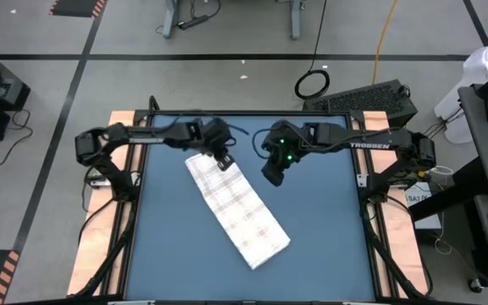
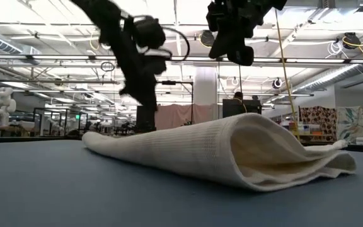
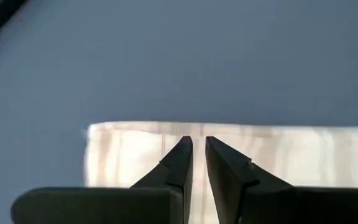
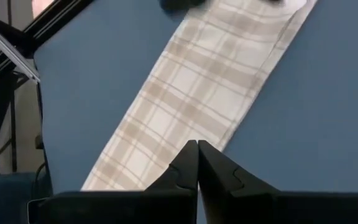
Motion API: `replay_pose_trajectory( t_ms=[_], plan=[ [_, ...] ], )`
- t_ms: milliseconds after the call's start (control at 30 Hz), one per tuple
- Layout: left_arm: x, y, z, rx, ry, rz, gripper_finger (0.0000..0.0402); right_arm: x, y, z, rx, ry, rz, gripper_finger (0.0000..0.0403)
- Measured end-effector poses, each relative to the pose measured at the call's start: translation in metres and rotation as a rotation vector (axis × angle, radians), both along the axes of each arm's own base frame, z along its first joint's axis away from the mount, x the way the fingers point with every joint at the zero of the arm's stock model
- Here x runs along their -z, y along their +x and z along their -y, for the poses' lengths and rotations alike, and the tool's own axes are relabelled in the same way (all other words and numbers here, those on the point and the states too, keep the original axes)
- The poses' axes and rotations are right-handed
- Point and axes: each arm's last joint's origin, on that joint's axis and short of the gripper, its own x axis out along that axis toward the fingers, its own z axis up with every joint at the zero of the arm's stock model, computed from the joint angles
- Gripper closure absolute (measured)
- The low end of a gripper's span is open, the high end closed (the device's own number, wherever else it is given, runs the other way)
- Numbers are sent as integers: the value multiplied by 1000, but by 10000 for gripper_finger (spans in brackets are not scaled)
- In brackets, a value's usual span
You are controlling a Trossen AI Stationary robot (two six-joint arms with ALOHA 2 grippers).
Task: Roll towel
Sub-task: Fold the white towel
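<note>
The towel (image 1: pixel 237 207) lies folded into a long strip, running diagonally across the middle of the blue table (image 1: pixel 329 237). The left gripper (image 1: pixel 224 162) hangs over the strip's far end, its fingers (image 3: pixel 180 163) a narrow slit apart and gripping nothing — the cloth lies beneath them. The right gripper (image 1: pixel 272 177) hovers just beside the towel, fingers pressed together, empty.

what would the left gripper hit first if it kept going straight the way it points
Most likely the towel. The left gripper points down at the towel's end, its narrowly parted fingertips over the cloth just inside the edge, with nothing between. How high it hangs above the cloth is unclear.
</note>
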Motion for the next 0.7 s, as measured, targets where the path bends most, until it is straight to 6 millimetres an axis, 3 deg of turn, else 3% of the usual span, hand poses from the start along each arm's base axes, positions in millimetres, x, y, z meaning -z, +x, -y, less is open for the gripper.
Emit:
replay_pose_trajectory(
  t_ms=[100,267,367,467,700],
  plan=[
    [-26,-12,5,26,-43,-113,350,0,2,-10,6,-2,-2,403],
    [-28,-53,22,75,-141,-280,350,0,8,-38,-60,5,43,403],
    [-12,-74,30,153,-151,-274,350,11,11,-56,-79,36,82,403],
    [10,-91,32,203,-158,-249,350,29,12,-69,15,87,111,403],
    [63,-95,32,323,-53,-155,350,68,6,-95,232,274,192,403]
  ],
)
